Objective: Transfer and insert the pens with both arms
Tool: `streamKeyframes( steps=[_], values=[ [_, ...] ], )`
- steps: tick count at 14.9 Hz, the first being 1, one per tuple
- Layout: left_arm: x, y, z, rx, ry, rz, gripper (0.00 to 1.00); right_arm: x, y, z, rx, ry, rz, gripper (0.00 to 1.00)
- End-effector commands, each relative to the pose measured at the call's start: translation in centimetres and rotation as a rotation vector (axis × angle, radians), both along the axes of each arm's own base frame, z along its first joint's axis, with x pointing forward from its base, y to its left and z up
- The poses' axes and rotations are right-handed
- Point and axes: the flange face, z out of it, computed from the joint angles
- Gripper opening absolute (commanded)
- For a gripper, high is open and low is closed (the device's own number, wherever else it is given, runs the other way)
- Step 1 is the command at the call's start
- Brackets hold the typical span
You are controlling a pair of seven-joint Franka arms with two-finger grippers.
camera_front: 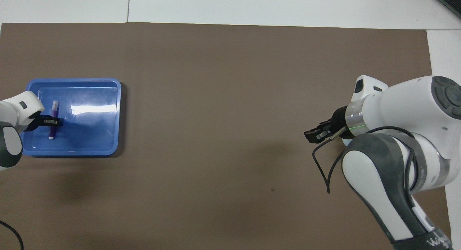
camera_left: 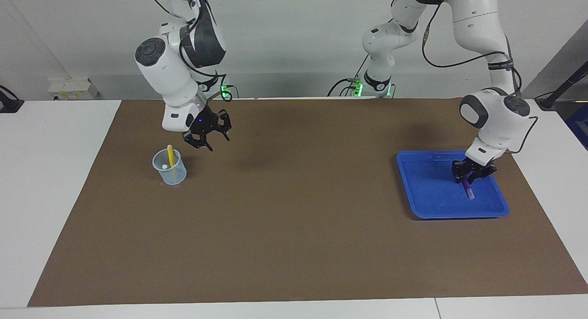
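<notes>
Facing view: the left gripper's [camera_left: 473, 175] jaws close around the purple pen [camera_left: 468, 188] in the blue tray [camera_left: 427, 190].

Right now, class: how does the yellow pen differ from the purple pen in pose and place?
The yellow pen stands nearly upright in the clear cup; the purple pen lies flat in the blue tray. No gripper touches the yellow pen; the left gripper is down at the purple pen. Both are slim markers.

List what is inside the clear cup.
In the clear cup a yellow pen stands upright, with a whitish round tip beside it, probably another pen's end. The overhead view hides the cup under the right arm.
</notes>
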Motion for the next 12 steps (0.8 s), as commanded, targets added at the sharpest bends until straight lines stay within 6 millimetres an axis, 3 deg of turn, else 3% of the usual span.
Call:
streamKeyframes(
  steps=[1, 7, 9, 12],
  values=[
    [0.4, 0.2, -0.9, 0.015, -0.009, -0.019, 0.0, 0.5, 2.0, 0.4, 0.096, 0.01, -0.115, 0.59],
    [0.7, 0.1, -0.4, 0.007, 0.022, -0.011, 0.0, -0.2, 8.8, 1.5, 0.261, 0.035, -0.356, 0.59],
    [1.7, 0.5, 1.8, -0.003, 0.065, 0.014, 0.0, -0.6, 11.3, 1.7, 0.306, 0.044, -0.429, 0.59],
    [2.1, -0.5, 5.2, -0.022, 0.13, 0.111, 0.0, -1.0, 13.2, 1.6, 0.324, 0.048, -0.474, 0.59]
  ],
)
